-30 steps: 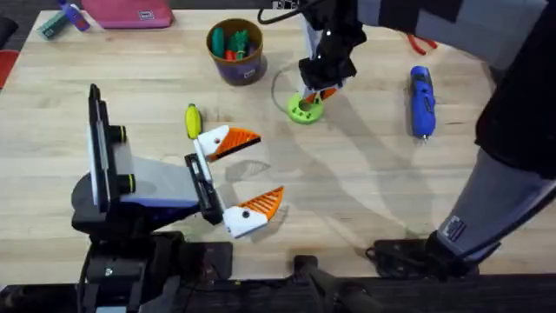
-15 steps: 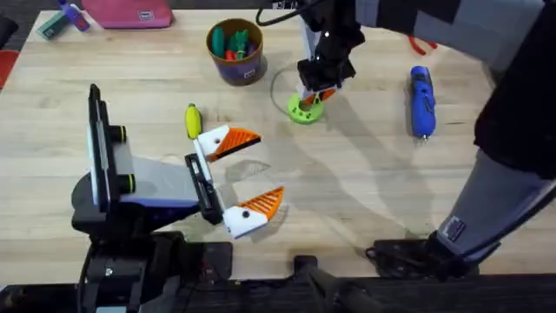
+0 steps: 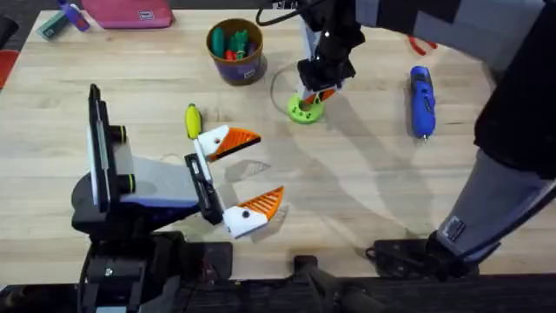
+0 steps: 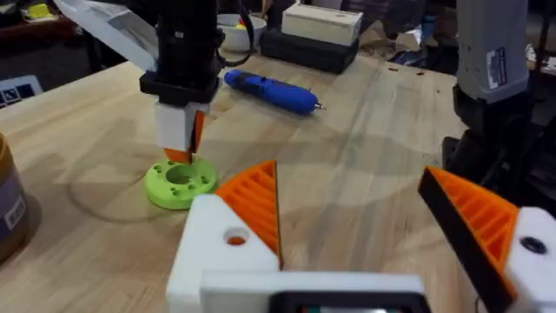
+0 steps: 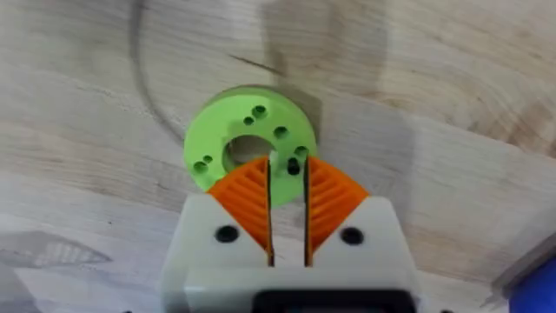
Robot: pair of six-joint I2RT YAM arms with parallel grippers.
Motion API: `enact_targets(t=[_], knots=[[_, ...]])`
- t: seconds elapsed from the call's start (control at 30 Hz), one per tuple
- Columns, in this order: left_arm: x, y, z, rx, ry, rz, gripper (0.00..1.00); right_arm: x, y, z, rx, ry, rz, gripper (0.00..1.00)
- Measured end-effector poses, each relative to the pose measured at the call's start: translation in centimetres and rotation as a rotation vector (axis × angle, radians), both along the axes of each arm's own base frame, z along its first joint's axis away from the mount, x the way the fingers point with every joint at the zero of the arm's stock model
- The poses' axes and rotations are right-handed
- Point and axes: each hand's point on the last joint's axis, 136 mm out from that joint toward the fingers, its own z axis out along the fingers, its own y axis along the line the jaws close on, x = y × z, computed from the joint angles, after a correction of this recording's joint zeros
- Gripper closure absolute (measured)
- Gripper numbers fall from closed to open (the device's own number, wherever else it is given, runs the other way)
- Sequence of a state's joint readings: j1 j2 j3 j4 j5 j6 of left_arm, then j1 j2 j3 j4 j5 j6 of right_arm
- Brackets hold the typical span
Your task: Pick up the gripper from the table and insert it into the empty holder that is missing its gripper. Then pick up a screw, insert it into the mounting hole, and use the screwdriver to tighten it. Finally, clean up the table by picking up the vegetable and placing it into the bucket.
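Observation:
My right gripper (image 3: pixel 314 94) stands upright over a green round disc with holes (image 3: pixel 304 110) (image 5: pixel 248 148). Its orange pads (image 5: pixel 248 196) are nearly together, with a small dark screw (image 5: pixel 294 167) between the tips, not yet pinched. My left gripper (image 3: pixel 269 167) lies open near the table's front. Both of its white blocks (image 4: pixel 228 252) carry orange fingers (image 3: pixel 265 203), so I cannot tell which block is the holder or which finger is the gripper. The yellow vegetable (image 3: pixel 192 122) lies beside the far left finger. The bucket (image 3: pixel 236 50) stands behind it. The blue screwdriver (image 3: pixel 421 100) (image 4: pixel 271 91) lies to the right.
A pink case (image 3: pixel 139 13) lies at the back left edge and a red item (image 3: pixel 423 43) at the back right. A white bowl (image 4: pixel 236 26) and a dark box (image 4: pixel 317 39) stand beyond the screwdriver. My right arm (image 3: pixel 504 174) hangs large over the right side.
My right gripper has shifted very slightly over the green disc. The left arm and the things on the table have not moved.

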State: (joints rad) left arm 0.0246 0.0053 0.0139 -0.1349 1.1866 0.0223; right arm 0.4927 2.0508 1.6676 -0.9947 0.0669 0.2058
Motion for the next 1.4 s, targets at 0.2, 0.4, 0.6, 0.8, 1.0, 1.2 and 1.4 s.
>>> enact_targets(t=[0.2, 0.4, 0.6, 0.8, 1.0, 1.2, 1.4], knots=[[0.0, 0.0, 0.0, 0.000, 0.000, 0.000, 0.015, 0.0, 0.0, -0.1, -0.001, 0.001, 0.001, 0.813], [0.0, 0.0, 0.0, 0.000, 0.000, 0.000, 0.015, -0.1, 0.0, -0.8, -0.010, 0.018, 0.001, 0.820], [0.0, 0.0, 0.0, 0.000, 0.000, 0.000, 0.014, 0.0, -0.1, -0.9, -0.017, 0.015, 0.001, 0.859], [0.0, 0.0, 0.0, 0.000, 0.000, 0.000, 0.014, 0.1, -0.3, -0.9, -0.029, 0.007, -0.004, 0.993], [0.0, 0.0, 0.0, 0.000, 0.000, 0.000, 0.016, 0.1, -0.3, -0.9, -0.030, 0.007, -0.004, 0.994], [0.0, 0.0, 0.0, 0.000, 0.000, 0.000, 0.016, -0.3, -0.5, -0.5, -0.035, 0.013, -0.002, 0.995], [0.0, 0.0, 0.0, 0.000, 0.000, 0.000, 0.015, -1.8, -1.3, 4.8, -0.026, -0.005, -0.002, 0.995]])
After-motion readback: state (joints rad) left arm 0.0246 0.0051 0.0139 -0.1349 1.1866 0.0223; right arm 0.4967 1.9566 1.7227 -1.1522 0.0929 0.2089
